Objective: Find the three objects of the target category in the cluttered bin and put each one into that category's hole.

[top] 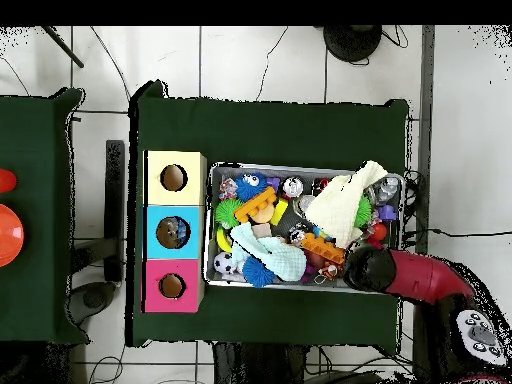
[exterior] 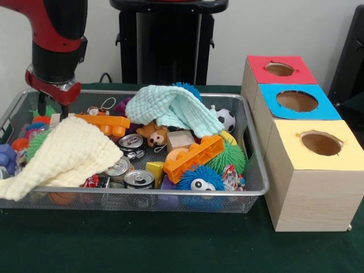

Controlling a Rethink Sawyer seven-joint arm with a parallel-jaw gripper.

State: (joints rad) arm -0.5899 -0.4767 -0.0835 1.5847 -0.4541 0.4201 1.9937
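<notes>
- My gripper point(exterior: 55, 108) hangs inside the bin point(exterior: 250, 190) at its far corner, behind the cream cloth point(exterior: 62, 159).
- It is open.
- The bin sits on the green table point(exterior: 170, 244), beside three wooden boxes point(exterior: 307, 187).

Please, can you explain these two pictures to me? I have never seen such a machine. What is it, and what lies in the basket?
It is a robot arm, red and black. One picture looks at it from across the table; the other looks straight down from above.

On the green table stands a wire bin full of toys, cans, blocks and two cloths. Beside it are three wooden boxes with round holes in red, blue and yellow tops.

The arm's tool reaches into one corner of the bin. It is open and holds nothing.
</notes>
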